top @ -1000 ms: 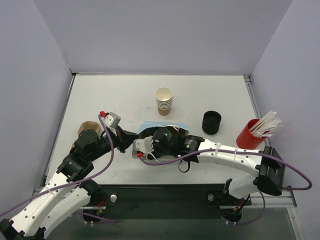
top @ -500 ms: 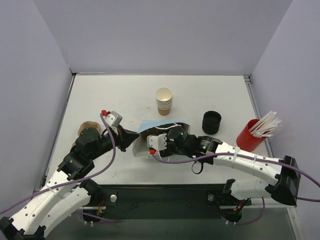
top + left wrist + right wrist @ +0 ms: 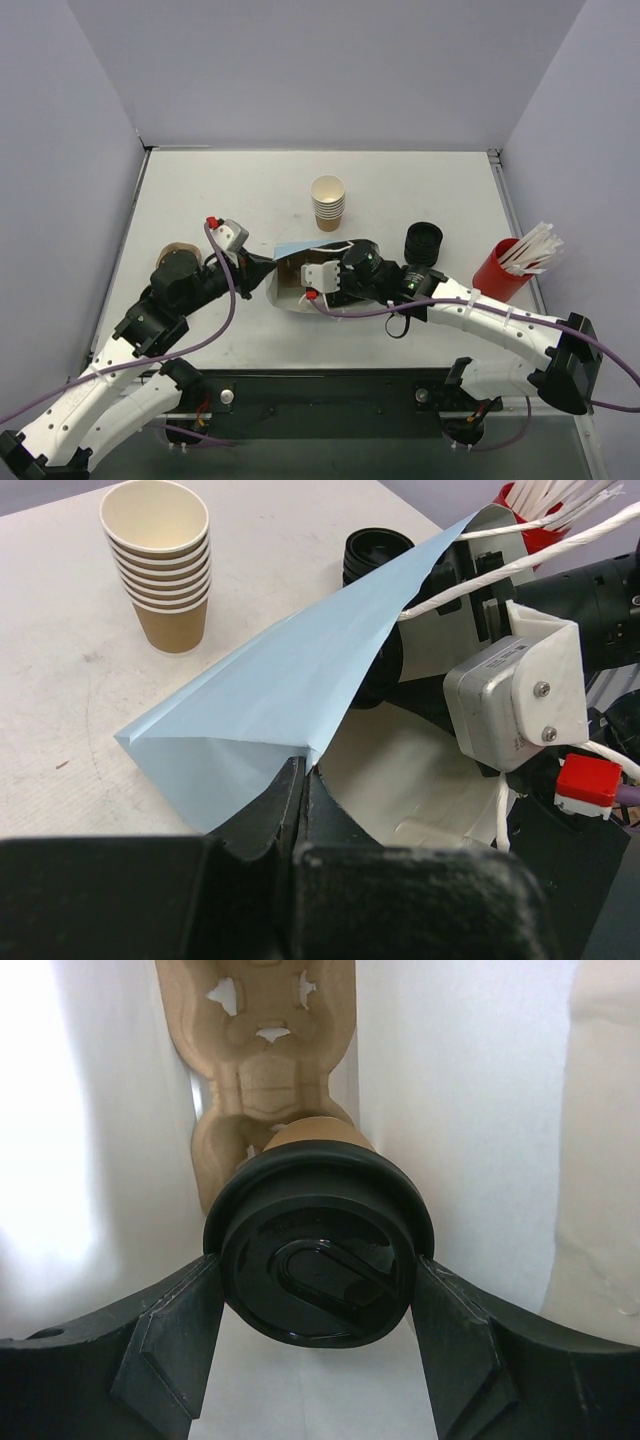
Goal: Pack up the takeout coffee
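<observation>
Here, the right gripper (image 3: 318, 1295) is clamped on the takeout coffee (image 3: 318, 1245), one black finger (image 3: 165, 1345) pressed against each side of its lid (image 3: 300, 1200). There is a single cup: a round, glossy black lid with a raised oval sip tab, and beneath it a short stretch of tan-brown paper wall. The cup is held inside the paper bag (image 3: 290, 670), between the bag's white inner walls, with one moulded tan pulp carrier (image 3: 262, 1050) lying just beyond it. The bag is pale blue outside and white inside, has twisted white cord handles (image 3: 520, 555), and stands upright on the white table (image 3: 220, 190). The left gripper (image 3: 300, 790) is closed on a folded edge of the bag's mouth — the fingers meet on the paper. Farther out stand one stack of lidless tan cups (image 3: 327, 203), white inside, their number unclear; one stack of black lids (image 3: 423, 244); and one red holder (image 3: 497, 272) of white sticks, too many to count.
</observation>
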